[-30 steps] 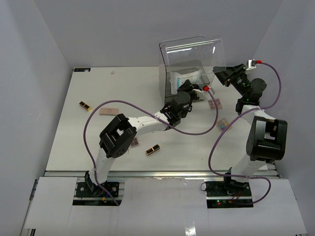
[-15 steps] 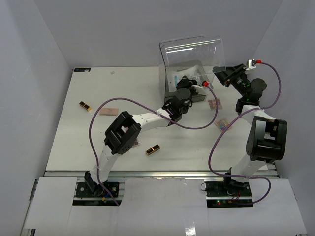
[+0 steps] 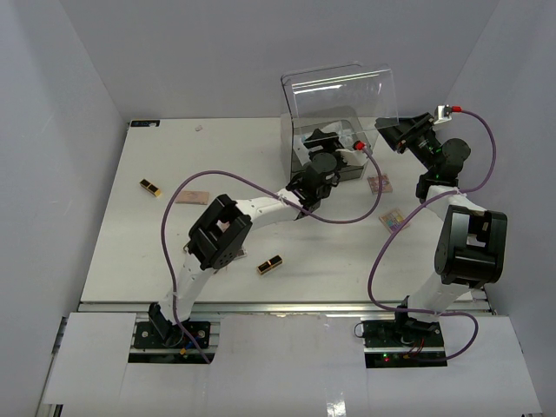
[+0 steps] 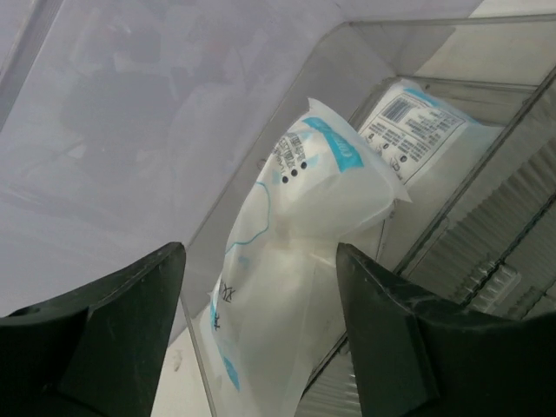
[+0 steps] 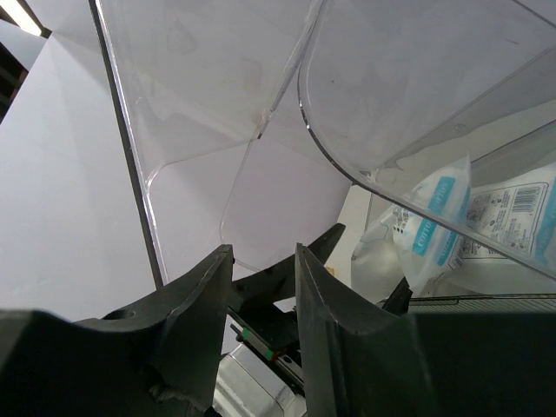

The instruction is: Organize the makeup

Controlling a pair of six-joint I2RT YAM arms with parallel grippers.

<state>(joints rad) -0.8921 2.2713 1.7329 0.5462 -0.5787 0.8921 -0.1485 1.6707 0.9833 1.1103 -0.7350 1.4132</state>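
Step in hand, as I read it: dropping a sachet [image 4: 295, 226] into the clear box [image 3: 298, 155]; left gripper [image 4: 259, 261] sits at the box mouth, fingers [image 4: 113, 321] spread wide either side of the sachet, no pinch; can't tell whether the right-hand finger brushes the film; sachet stands tilted, leaning on the acrylic wall; second sachet [image 4: 426, 130] lies flat behind it, same compartment or not I can't tell.

Right gripper [image 3: 393, 130]: fingers set close, part open at the lower right corner of the raised lid [image 3: 339, 91].

To do it well: back the left arm out along its approach line, jaws wide and centred so neither finger hooks the film; the sachet looks limp and may flop or follow a finger; right should not lower the lid until the left arm is out.

Views: only the left wrist shows the finger-to-sachet gap and the lean; from the top, arm and glare hide the box interior; but only the top view shows what's left on the table [image 3: 217, 148]: brown palette [image 3: 193, 196] at left, second palette [image 3: 379, 183] and multicoloured palette [image 3: 393, 220] right of the box, lipstick [image 3: 270, 265] near the front, another small dark-gold item [image 3: 150, 187] far left; the right wrist adds the lid's curved edge over both sachets, seen from the opposite side.
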